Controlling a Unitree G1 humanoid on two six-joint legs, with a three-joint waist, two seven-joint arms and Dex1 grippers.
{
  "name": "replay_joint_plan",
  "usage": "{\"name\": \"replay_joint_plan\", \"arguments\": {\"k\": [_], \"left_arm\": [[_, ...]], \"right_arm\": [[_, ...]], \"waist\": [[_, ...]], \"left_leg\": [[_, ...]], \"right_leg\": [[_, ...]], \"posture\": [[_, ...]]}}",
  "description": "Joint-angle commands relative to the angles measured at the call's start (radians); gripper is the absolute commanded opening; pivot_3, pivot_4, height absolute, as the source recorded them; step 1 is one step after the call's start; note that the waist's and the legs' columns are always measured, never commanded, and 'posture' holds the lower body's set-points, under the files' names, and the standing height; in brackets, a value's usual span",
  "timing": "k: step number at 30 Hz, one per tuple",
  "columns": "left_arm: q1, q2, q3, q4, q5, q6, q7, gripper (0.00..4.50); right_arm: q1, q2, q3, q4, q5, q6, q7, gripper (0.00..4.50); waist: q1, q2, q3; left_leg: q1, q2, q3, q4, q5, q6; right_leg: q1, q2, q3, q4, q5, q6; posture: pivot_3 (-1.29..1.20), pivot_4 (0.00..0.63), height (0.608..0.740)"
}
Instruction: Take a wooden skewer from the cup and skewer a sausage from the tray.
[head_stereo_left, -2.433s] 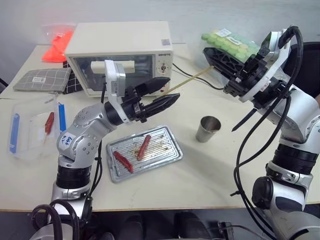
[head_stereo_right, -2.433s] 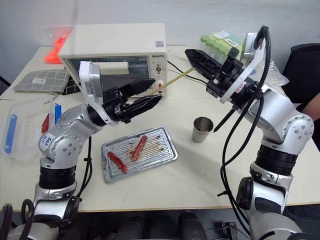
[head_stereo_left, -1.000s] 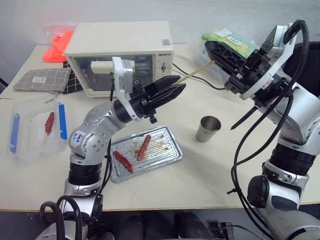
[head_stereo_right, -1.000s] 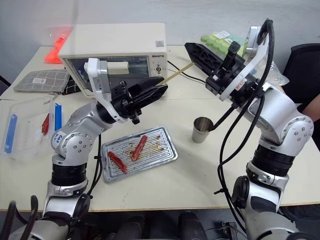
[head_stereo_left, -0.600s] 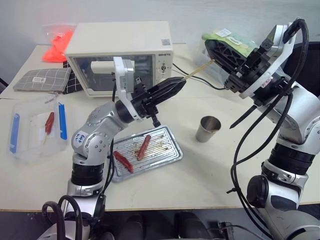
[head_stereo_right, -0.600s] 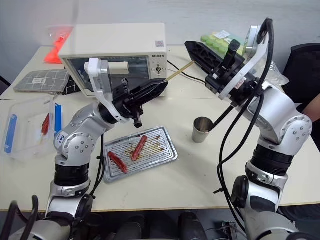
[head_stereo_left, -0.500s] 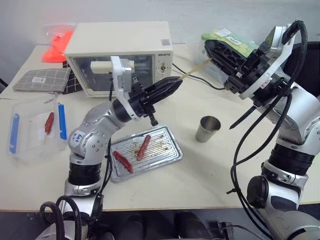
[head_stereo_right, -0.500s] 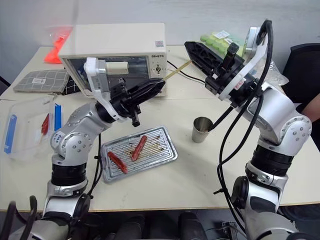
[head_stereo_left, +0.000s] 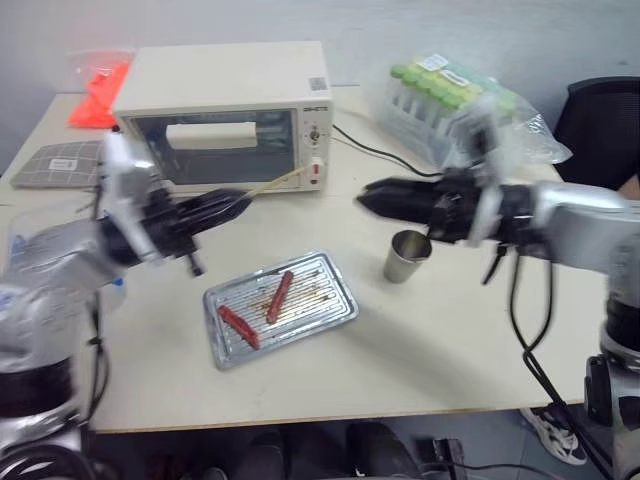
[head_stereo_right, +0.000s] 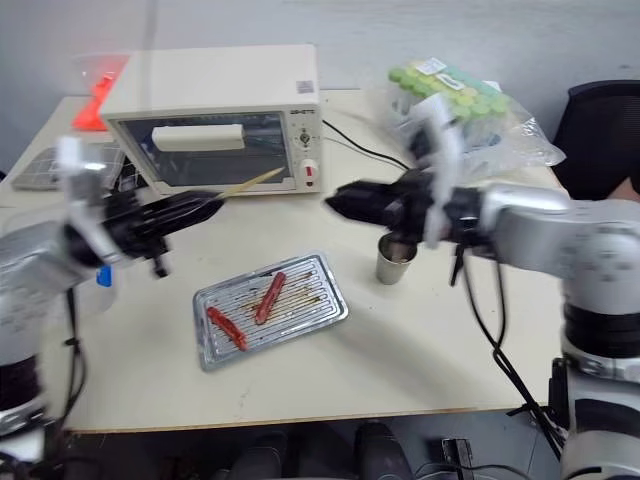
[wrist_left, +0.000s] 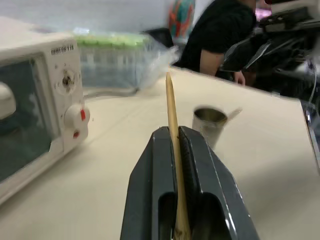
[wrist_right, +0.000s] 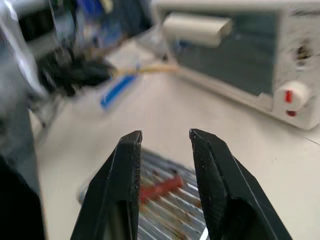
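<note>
My left gripper (head_stereo_left: 238, 203) is shut on the wooden skewer (head_stereo_left: 280, 182), which juts from the fingertips toward the toaster oven's knobs, left of and above the tray. In the left wrist view the skewer (wrist_left: 172, 112) lies clamped between the two fingers. My right gripper (head_stereo_left: 368, 200) hovers above and left of the cup (head_stereo_left: 405, 257), pointing left, open and holding nothing (wrist_right: 165, 135). The tray (head_stereo_left: 335, 305) lies mid-table. On it rest the straight sausage (head_stereo_left: 278, 296) and a brighter red curved one (head_stereo_left: 238, 326).
A cream toaster oven (head_stereo_left: 220, 110) stands at the back, with its cable (head_stereo_left: 370, 150) trailing right. A bagged pack of green-capped tubes (head_stereo_left: 450, 95) sits at the back right. A grey pouch (head_stereo_left: 55, 165) and an orange bag (head_stereo_left: 95, 95) lie far left. A person in black (wrist_left: 225, 35) is beyond the table.
The right gripper let go of the skewer, opened, rolled and dropped to hover over the cup. The left gripper, shut on the skewer, carried it off to the left.
</note>
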Motion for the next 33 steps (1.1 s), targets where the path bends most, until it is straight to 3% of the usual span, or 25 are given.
{"name": "replay_joint_plan", "arguments": {"k": [1, 4, 7, 11, 15, 23, 33], "left_arm": [[0.132, 0.121, 0.212, -0.033, -0.037, 0.054, -0.12, 0.0], [0.222, 0.17, 0.311, -0.023, -0.023, 0.065, -0.168, 0.0], [0.293, 0.18, 0.406, -0.024, -0.013, 0.078, -0.182, 0.0], [0.355, 0.163, 0.479, -0.033, -0.008, 0.078, -0.179, 0.0], [0.389, 0.144, 0.51, -0.062, -0.024, 0.079, -0.162, 0.0], [0.42, 0.111, 0.547, -0.135, -0.075, 0.101, -0.109, 0.0], [0.402, 0.121, 0.515, -0.148, -0.127, 0.098, -0.053, 0.0]], "right_arm": [[-0.058, 0.057, 0.159, 0.026, -0.269, -0.143, 0.165, 1.59], [-0.086, 0.101, 0.251, 0.074, -0.413, -0.238, 0.29, 2.27], [-0.125, 0.118, 0.404, 0.162, -0.649, -0.451, 0.478, 3.01], [-0.161, 0.164, 0.547, 0.315, -0.902, -0.826, 0.718, 3.01], [-0.198, 0.261, 0.578, 0.513, -1.022, -1.042, 0.845, 3.01], [-0.288, 0.5, 0.591, 0.997, -1.248, -1.404, 0.872, 3.01], [-0.281, 0.595, 0.553, 1.204, -1.367, -1.565, 0.877, 3.01]], "waist": [[0.004, 0.0, 0.0], [0.015, 0.0, 0.0], [0.021, 0.0, 0.0], [0.022, 0.0, 0.0], [0.016, 0.0, 0.0], [-0.022, 0.0, 0.0], [-0.041, 0.0, 0.0]], "left_leg": [[0.0, -0.001, 0.0, 0.001, 0.0, 0.0], [0.0, -0.001, -0.001, 0.0, 0.0, 0.0], [-0.001, -0.002, -0.001, 0.0, 0.0, 0.0], [0.0, -0.002, -0.001, 0.0, 0.0, 0.0], [0.0, -0.002, 0.0, 0.0, 0.0, 0.0], [0.002, -0.002, -0.001, -0.001, 0.0, -0.002], [0.004, -0.001, -0.001, 0.0, 0.0, -0.003]], "right_leg": [[0.0, -0.001, -0.001, 0.0, 0.0, 0.0], [0.0, -0.002, -0.002, -0.001, 0.0, 0.0], [0.0, -0.003, -0.002, -0.001, 0.0, 0.0], [-0.001, -0.002, -0.002, -0.001, 0.0, 0.0], [-0.001, -0.002, -0.003, 0.001, 0.0, 0.0], [-0.002, -0.002, -0.006, 0.004, 0.0, -0.001], [-0.001, -0.002, -0.008, 0.01, 0.0, -0.001]], "posture": [[0.0, 0.15, 0.74], [0.0, 0.15, 0.74], [0.0, 0.15, 0.74], [0.0, 0.15, 0.74], [0.0, 0.15, 0.74], [0.0, 0.15, 0.74], [0.0, 0.15, 0.74]]}}
